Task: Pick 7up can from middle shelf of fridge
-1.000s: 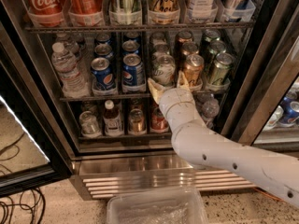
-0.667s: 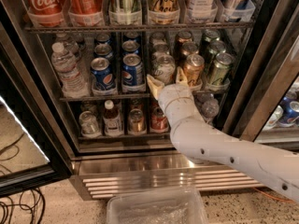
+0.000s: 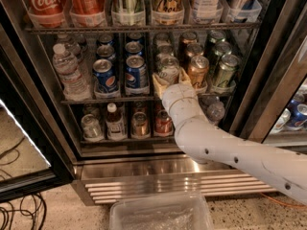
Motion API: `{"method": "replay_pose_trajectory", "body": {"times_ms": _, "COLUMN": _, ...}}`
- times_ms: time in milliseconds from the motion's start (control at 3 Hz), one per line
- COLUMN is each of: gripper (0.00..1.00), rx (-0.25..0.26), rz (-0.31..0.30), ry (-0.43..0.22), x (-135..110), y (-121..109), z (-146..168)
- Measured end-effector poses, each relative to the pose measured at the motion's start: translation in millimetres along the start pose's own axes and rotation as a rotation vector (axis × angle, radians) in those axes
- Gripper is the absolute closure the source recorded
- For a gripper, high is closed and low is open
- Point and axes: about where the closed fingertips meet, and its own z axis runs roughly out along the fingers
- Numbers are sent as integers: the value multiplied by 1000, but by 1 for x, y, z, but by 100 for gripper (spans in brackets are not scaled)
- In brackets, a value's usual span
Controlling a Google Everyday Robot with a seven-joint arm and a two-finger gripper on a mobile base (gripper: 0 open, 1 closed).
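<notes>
Two blue Pepsi cans (image 3: 135, 73) stand on the left part of the middle shelf (image 3: 96, 100) of the fridge (image 3: 144, 169), next to a water bottle (image 3: 67, 73), and none of them has moved. Just to the right of them is the 7up can (image 3: 169, 67), at the front of its row, upright on the shelf. This is where the change is — the gripper (image 3: 170, 75) has gone up and a bit deeper in, so its fingers (image 3: 159, 84) now sit one on each side of the can, not below and in front of it as they did a second ago. The jaws are apart, with the can in the gap; I cannot tell if they touch its sides yet. The can itself is in the same spot as before, so it is not lifted. That means the reach looks done, and the next job, I think, is to squeeze and pull the can out. On the right, a gold-brown can (image 3: 197, 72) stands just beside the far finger — pulling out could bump it. The white arm (image 3: 225, 147) comes in from the lower right.
</notes>
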Motion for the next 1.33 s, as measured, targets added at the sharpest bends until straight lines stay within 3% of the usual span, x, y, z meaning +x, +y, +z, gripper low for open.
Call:
{"method": "replay_pose_trajectory", "body": {"times_ms": 667, "gripper": 95, "rx": 0, "rz": 0, "ry": 0, "x": 0, "y": 0, "z": 0}}
{"method": "replay_pose_trajectory", "body": {"times_ms": 1333, "gripper": 100, "rx": 39, "rz": -27, "ry": -118, "x": -35, "y": -4, "z": -4}}
